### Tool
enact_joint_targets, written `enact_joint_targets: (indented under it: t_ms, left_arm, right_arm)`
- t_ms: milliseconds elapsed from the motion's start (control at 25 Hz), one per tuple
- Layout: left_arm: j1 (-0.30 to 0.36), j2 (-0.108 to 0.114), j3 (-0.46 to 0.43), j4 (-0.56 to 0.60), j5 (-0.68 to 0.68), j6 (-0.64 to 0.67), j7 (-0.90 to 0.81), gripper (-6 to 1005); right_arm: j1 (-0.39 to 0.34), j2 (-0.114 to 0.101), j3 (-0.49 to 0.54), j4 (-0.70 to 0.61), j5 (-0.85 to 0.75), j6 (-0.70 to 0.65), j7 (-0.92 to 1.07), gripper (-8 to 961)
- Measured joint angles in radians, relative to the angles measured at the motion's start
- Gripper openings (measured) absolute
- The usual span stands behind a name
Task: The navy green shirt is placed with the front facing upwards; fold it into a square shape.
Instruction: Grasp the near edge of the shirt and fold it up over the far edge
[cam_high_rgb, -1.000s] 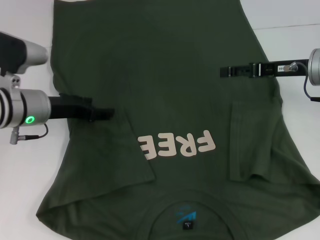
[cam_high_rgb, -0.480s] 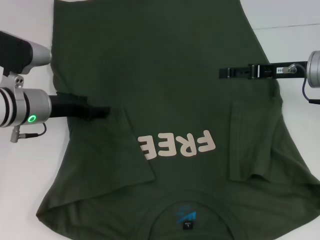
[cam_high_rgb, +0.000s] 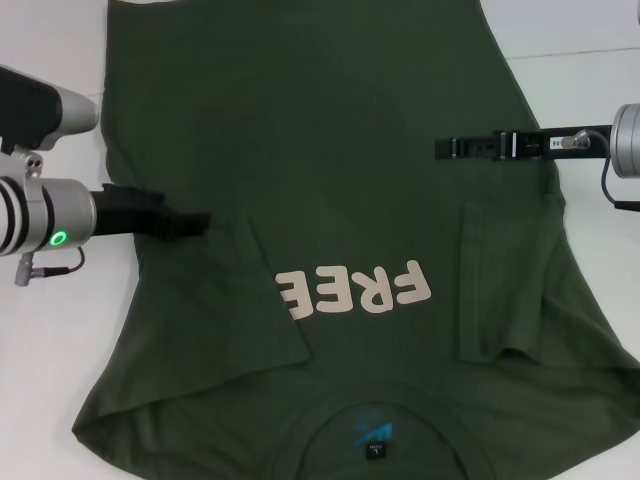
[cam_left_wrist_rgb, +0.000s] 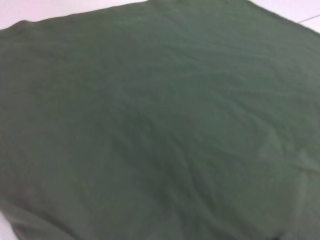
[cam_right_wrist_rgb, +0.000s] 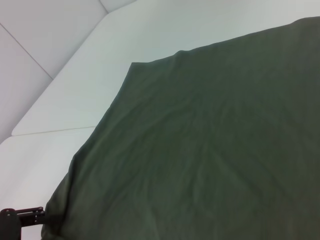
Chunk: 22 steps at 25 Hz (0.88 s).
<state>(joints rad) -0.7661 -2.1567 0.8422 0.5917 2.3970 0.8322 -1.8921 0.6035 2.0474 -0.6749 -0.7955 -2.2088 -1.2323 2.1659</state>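
Two grippers are hovering over the navy green shirt (cam_high_rgb: 340, 180), which is lying flat on the white table (cam_high_rgb: 60, 360). Beneath the left gripper (cam_high_rgb: 192, 222) is its sleeve fold; beneath the right gripper (cam_high_rgb: 447, 148), its side. Whether either gripper's fingers are parted, I cannot tell.

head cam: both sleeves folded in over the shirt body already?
Yes. On the navy green shirt, both sleeves lie folded inward beside the FREE print, with the left gripper and right gripper over the cloth.

Head overhead; wrists close, perhaps oblique.
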Motion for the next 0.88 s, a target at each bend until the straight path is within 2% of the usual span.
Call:
enact_joint_targets:
  t_ms: [440,880]
  left_arm:
    - [0.014,0.003,0.000,0.004,0.014,-0.009,-0.012,784]
    - [0.018,0.025,0.000,0.001,0.014,-0.009,-0.015,784]
  right_arm:
    - [-0.001,0.000,0.001,0.000,0.000,-0.001,0.000,898]
    - [-0.005,0.000,0.002,-0.001,0.012,0.000,0.000,898]
